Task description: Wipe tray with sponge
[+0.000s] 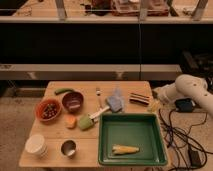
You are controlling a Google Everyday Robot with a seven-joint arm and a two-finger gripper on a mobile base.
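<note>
The dark green tray (150,122) lies on the front right of the wooden table, with a yellow, corn-like item (125,149) inside it near its front rim. A small yellowish shape, the fingers of my gripper, shows at the table's right edge just behind the tray's far right corner. My white arm reaches in from the right. I cannot tell how high its gripper (159,96) is, or whether it is touching anything there.
A pale blue cloth (116,102), a fork (98,94) and a dark striped item (140,98) lie behind the tray. A green-headed brush (86,122) lies to its left. Further left are two bowls (72,101), an orange piece (71,121), a metal cup (68,148) and a white cup (37,144). Cables run along the floor on the right.
</note>
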